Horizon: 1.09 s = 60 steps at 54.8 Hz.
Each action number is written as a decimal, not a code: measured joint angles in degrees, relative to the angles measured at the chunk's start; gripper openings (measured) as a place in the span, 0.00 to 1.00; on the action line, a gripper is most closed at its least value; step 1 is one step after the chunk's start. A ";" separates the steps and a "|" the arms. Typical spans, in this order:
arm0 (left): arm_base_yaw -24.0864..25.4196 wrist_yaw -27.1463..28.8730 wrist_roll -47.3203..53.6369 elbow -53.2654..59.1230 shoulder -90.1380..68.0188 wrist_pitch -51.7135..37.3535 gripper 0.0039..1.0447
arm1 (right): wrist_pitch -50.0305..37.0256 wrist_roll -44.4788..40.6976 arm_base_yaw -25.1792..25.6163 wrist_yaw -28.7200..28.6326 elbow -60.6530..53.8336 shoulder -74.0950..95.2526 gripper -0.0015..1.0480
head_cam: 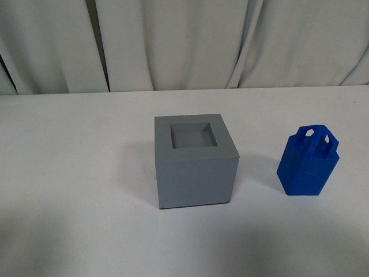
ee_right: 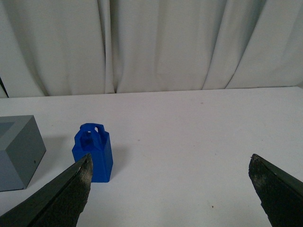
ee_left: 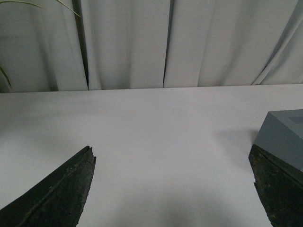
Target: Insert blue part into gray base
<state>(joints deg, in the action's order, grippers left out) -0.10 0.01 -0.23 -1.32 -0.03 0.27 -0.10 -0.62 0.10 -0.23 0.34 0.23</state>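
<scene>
Not begun, judging by the layout: no grasp, no lift, no insertion. Leaves everything to do: reaching the blue part (head_cam: 307, 161), gripping it, carrying it over the gray base (head_cam: 195, 167), lowering it into the recess (head_cam: 194, 136). Finds the blue part upright on the tabletop (head_cam: 75, 173), handles up, to the right of the gray base, near it but not touching. Finds the recess in the top face of the gray base bare, with nothing inside. Shows the left jaws spread wide and holding nothing, a corner of the gray base just past one of them. Shows the right jaws likewise spread and unladen, the blue part ahead.
</scene>
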 joint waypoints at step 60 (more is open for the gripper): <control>0.00 0.00 0.02 0.00 0.00 0.00 0.94 | -2.62 -16.44 3.69 -37.73 25.24 44.76 0.93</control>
<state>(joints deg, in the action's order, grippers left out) -0.10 0.01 -0.21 -1.32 -0.03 0.27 -2.72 -17.06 3.79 -37.95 25.58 44.99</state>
